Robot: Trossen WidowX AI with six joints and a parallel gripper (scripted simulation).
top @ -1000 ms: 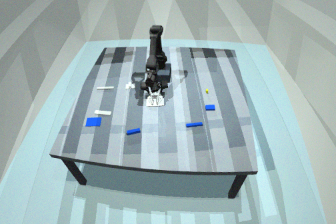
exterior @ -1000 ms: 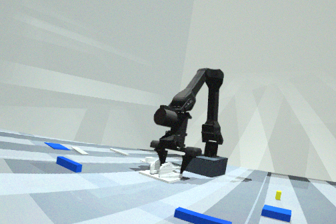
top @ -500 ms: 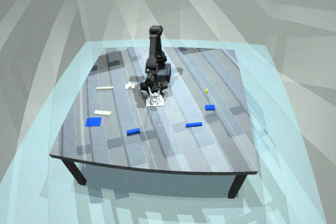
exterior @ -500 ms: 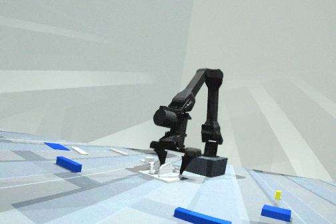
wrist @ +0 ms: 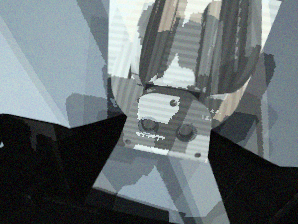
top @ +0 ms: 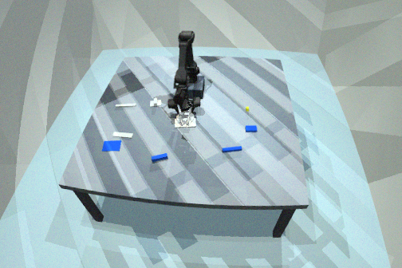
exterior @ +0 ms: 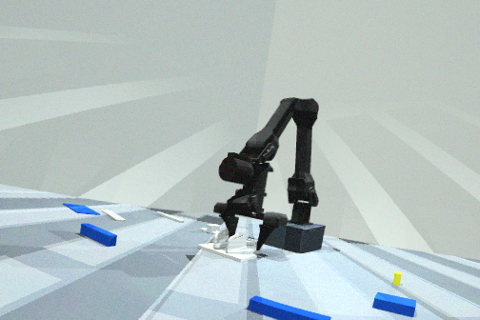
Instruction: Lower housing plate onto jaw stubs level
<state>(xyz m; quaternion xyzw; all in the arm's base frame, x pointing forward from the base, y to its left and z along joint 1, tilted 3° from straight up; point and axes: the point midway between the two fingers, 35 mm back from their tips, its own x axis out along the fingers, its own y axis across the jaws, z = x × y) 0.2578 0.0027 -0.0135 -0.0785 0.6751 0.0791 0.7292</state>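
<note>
The pale housing plate (wrist: pixel 159 112), with two round pin features and small corner holes, is between my fingertips in the wrist view. My gripper (top: pixel 186 115) (exterior: pixel 245 243) (wrist: pixel 164 126) is shut on it, one black finger at each side. Two long curved jaws (wrist: pixel 161 42) (wrist: pixel 217 50) run forward from beyond the plate's far edge. They are over the white base board (top: pixel 185 125) (exterior: pixel 224 253) (wrist: pixel 119 47), which lies on the table. The plate is too small to make out in the top and exterior views. Its underside and the jaw stubs are hidden, and any gap under it cannot be told.
A white cross-shaped piece (top: pixel 155 103) (exterior: pixel 211 228) and white strips (top: pixel 125 105) (top: pixel 123 135) lie left of the arm. A blue tile (top: pixel 112 146) and blue block (top: pixel 159 157) are front left. A blue bar (top: pixel 232 149), blue block (top: pixel 251 128) and yellow cylinder (top: pixel 247 108) are right.
</note>
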